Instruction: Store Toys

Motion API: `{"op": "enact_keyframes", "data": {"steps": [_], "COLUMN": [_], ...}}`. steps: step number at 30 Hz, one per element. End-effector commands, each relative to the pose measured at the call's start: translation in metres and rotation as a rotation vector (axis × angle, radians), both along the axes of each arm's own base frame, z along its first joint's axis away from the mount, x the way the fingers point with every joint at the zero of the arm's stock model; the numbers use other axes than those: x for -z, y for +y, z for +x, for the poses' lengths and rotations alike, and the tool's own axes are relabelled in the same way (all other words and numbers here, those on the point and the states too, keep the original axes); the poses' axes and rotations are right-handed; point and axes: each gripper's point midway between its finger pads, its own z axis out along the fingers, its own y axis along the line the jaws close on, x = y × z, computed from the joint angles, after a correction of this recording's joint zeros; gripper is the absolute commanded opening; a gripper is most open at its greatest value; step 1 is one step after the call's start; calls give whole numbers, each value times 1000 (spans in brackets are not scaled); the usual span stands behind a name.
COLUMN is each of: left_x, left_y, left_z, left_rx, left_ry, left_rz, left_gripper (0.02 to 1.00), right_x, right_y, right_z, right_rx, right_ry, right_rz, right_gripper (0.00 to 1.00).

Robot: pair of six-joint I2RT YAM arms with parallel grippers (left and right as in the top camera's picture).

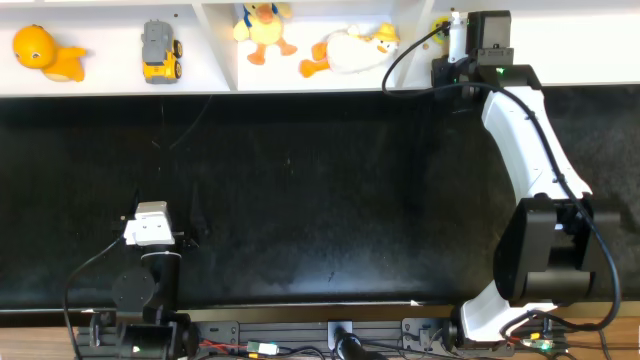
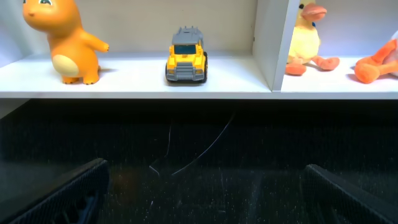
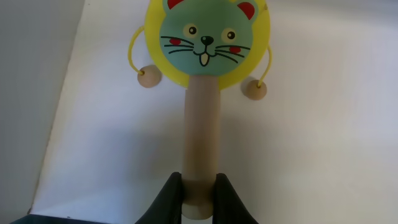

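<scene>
At the far right shelf (image 3: 323,137), clamping the right gripper (image 3: 199,193) on the cat-face rattle (image 3: 202,112); near left, holding the left gripper (image 2: 205,190) wide over the mat (image 1: 330,200).

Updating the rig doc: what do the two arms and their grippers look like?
Right arm: white shells, black joints, a black cable looped at the wrist and a green light there. Left arm: black, with a white block at the wrist. The left gripper and the right gripper both have black, tapered fingers.
</scene>
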Motion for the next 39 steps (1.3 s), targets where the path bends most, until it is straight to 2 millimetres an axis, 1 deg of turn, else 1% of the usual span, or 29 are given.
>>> {"op": "enact_keyframes", "data": {"steps": [1,4,11,18,20,25,26,28,29,33,34,39], "left_x": [-1,-1,-1,-1,-1,-1,-1,-1,-1,-1,-1,-1], "left_y": [0,0,0,0,0,0,0,0,0,0,0,0], "left_z": [0,0,0,0,0,0,0,0,0,0,0,0], "left_rx": [3,3,3,3,3,3,3,3,3,3,3,3], "left_ry": [-5,-6,-6,-5,-6,-5,-5,-5,-5,-5,-6,-6], "left_rz": [19,19,19,19,19,19,19,19,19,19,19,19], "left_gripper": [998,996,998,998,998,998,998,998,998,998,998,998], "right_x": [-8,-7,3,8,8,8,9,10,11,10,8,-6], "right_y": [2,2,2,2,2,2,2,2,2,3,3,3], "right_z": [11,11,8,7,7,6,5,3,2,-2,-8,-23], "right_rx": [-5,4,15,19,22,22,22,23,23,28,28,28], "right_ry": [-30,-27,5,21,21,25,29,40,42,57,71,90], "right_rz": [22,28,50,53,55,55,55,55,55,67,66,65], "right_gripper": [86,88,88,115,150,281,316,441,478,498,500,507]}}
